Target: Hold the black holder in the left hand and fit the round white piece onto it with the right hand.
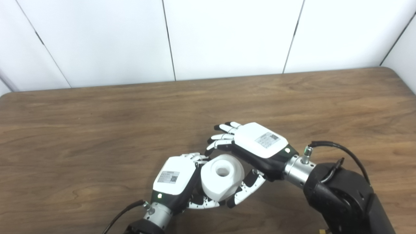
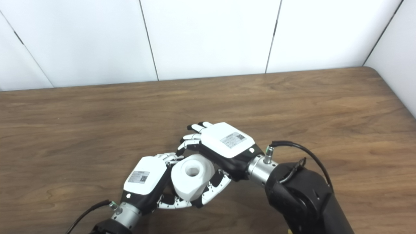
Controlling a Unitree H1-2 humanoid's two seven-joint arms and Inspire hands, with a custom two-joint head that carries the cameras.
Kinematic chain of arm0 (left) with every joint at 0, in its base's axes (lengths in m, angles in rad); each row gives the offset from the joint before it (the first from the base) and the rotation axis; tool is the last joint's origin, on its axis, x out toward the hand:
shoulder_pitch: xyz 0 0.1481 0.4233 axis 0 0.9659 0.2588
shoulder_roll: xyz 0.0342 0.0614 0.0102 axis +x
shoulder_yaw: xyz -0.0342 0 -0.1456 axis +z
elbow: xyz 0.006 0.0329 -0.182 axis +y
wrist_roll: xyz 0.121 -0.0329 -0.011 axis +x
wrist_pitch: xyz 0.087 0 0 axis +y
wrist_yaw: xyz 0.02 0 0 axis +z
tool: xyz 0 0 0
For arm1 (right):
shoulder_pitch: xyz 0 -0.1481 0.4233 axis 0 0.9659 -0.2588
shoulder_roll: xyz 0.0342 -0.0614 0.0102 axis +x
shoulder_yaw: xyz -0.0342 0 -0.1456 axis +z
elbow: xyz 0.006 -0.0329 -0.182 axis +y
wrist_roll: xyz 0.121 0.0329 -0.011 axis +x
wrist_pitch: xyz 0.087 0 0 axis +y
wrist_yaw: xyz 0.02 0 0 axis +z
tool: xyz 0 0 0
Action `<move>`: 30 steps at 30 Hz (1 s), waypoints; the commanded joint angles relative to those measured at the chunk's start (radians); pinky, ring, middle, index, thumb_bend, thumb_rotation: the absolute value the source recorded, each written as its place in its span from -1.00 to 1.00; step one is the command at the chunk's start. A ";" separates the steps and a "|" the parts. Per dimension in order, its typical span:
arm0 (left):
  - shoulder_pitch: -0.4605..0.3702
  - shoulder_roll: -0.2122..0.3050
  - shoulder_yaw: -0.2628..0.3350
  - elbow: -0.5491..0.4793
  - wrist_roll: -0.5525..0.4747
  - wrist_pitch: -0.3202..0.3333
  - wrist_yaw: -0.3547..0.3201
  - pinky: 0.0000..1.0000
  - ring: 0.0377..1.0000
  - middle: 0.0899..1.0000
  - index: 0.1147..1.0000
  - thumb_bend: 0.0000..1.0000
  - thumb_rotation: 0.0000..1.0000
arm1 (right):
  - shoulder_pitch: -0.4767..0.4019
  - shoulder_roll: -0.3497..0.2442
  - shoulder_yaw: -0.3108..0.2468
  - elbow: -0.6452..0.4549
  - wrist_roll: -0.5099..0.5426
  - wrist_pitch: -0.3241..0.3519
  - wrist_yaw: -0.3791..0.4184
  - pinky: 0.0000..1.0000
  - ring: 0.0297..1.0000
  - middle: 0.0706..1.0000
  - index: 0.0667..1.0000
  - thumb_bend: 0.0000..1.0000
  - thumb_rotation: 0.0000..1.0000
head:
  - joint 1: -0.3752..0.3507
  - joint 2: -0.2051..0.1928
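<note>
The round white piece (image 1: 222,179), a thick cylinder with a hole in its top, sits upright between my two hands near the table's front edge. My left hand (image 1: 175,182) is part shut at its left side, its fingers (image 1: 208,203) curling around the black holder under the piece. My right hand (image 1: 256,146) lies against the piece's far right side, open. Its fingers (image 1: 222,138) spread past the piece, and its thumb (image 1: 248,187) rests beside the piece's lower right.
The wooden table (image 1: 97,130) stretches out on all sides of the hands. White wall panels (image 1: 227,35) rise behind its far edge. My right forearm (image 1: 341,191), with a black cable, fills the lower right corner.
</note>
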 commanded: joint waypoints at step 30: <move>0.009 0.029 0.032 0.023 -0.037 0.005 -0.057 0.58 0.61 0.45 -0.14 0.04 -0.86 | -0.066 -0.107 -0.241 -0.152 0.040 0.129 0.141 1.00 1.00 0.86 0.65 1.00 -0.09 | -0.011 -0.011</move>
